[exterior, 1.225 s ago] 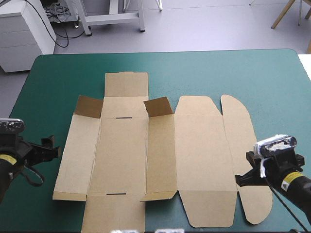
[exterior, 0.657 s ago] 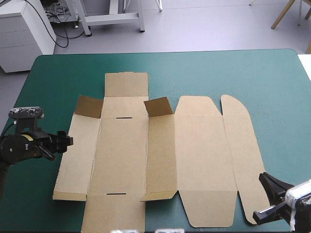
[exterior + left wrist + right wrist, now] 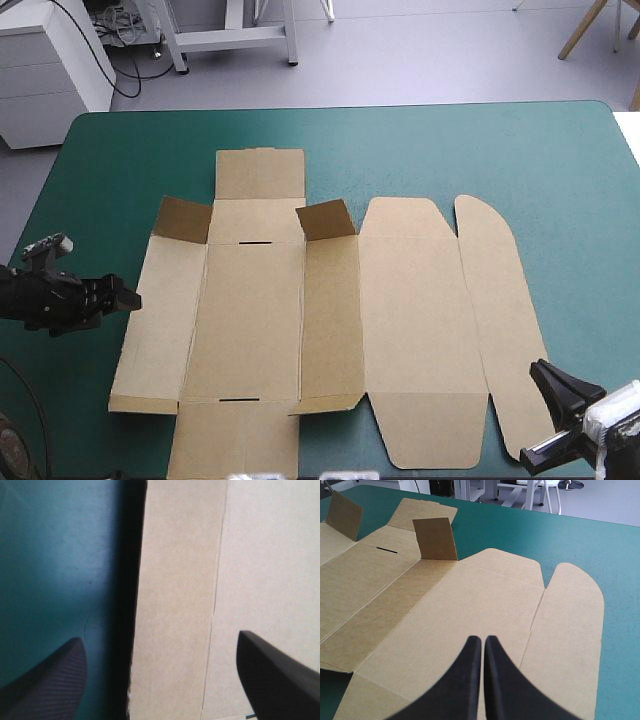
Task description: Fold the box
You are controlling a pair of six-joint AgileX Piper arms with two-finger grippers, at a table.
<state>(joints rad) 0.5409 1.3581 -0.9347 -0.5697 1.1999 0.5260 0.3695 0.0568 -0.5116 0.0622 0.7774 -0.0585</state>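
The brown box (image 3: 300,300) lies spread flat on the teal-green cover, with two small flaps (image 3: 325,220) standing up toward its far side. My left gripper (image 3: 128,297) sits low at the box's left edge. In the left wrist view it (image 3: 160,680) is open, its fingers straddling the edge of the left wall panel (image 3: 175,605). My right gripper (image 3: 548,420) hovers by the near end of the rounded lid flap (image 3: 500,300). In the right wrist view it (image 3: 483,642) is shut on nothing, above the lid panel (image 3: 470,605).
The teal-green cover (image 3: 560,160) runs wide past the box at the far right. The box's near flap (image 3: 235,440) reaches the table's near edge. A wide strip of cover (image 3: 90,200) separates the box from the table's left edge.
My right arm has drawn back from beside the rounded flap toward the table's near right corner. My left arm has swung in to the box's left edge and dropped lower.
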